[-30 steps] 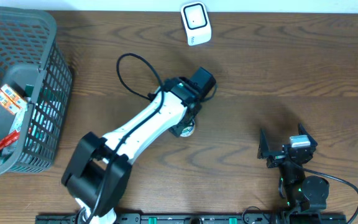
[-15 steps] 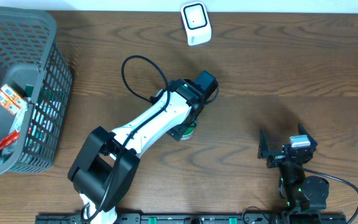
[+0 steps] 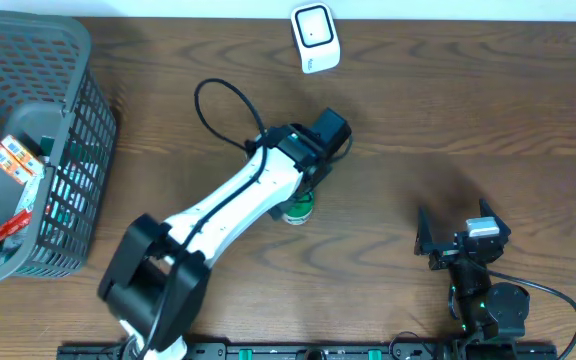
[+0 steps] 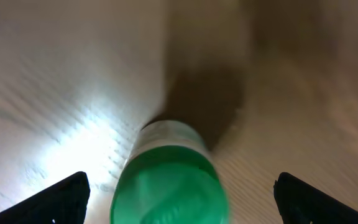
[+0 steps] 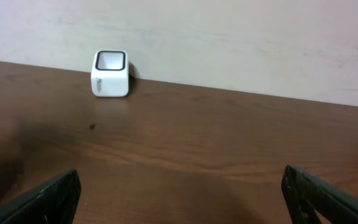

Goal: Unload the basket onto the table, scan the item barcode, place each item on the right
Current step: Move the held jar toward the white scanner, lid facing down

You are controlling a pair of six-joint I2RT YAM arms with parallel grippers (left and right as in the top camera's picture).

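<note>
Overhead, you see the basket (image 3: 78, 60) far left. Your left gripper (image 4: 185, 196) is spread wide on either side of the green-capped bottle (image 3: 299, 209) mid-table, not touching it. The white scanner (image 3: 314, 38) sits beyond, and your right gripper (image 3: 456, 240) gapes empty.

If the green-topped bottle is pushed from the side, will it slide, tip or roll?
The green-topped bottle looks round and smooth, so it would probably roll once tipped. It seems to be rigid plastic, and is likely light.
</note>
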